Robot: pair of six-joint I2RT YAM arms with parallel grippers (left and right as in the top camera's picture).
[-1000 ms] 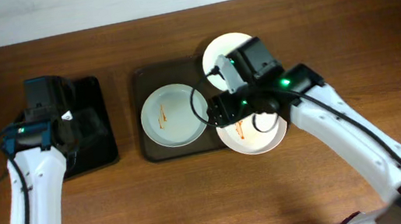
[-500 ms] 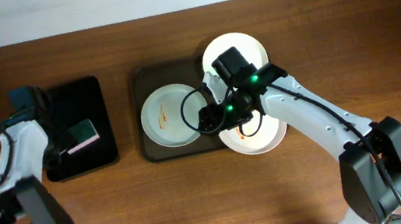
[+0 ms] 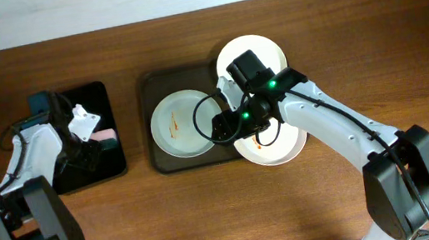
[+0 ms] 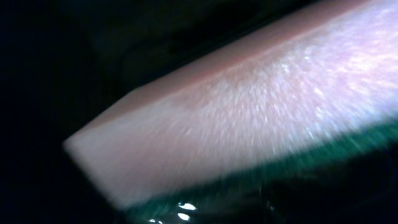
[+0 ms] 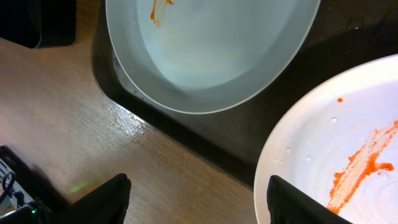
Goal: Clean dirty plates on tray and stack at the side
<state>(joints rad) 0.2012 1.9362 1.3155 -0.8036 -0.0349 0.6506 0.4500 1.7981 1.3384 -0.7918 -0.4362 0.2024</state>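
Three white plates show in the overhead view. One plate [image 3: 184,124] with a thin orange streak lies on the dark tray [image 3: 148,91]. A second plate [image 3: 273,147] with orange sauce overhangs the tray's front right. A third plate [image 3: 265,47] sits at the back right corner. My right gripper [image 3: 228,126] is open and empty, low over the tray's front edge between the two streaked plates [image 5: 205,56] [image 5: 348,155]; its fingers [image 5: 199,186] are spread wide. My left gripper [image 3: 86,148] is at a pink sponge [image 3: 105,136] with a green layer, which fills the left wrist view [image 4: 249,118]; its fingers are hidden.
A smaller glossy black tray [image 3: 97,94] lies at the left, holding the sponge. Wooden table [image 5: 81,124] runs in front of the dark tray [image 5: 205,140]. A pale wall strip lies along the back edge.
My left arm has come down onto the black tray at the sponge, which has shifted right. My right arm dropped lower a second ago and has held still since.
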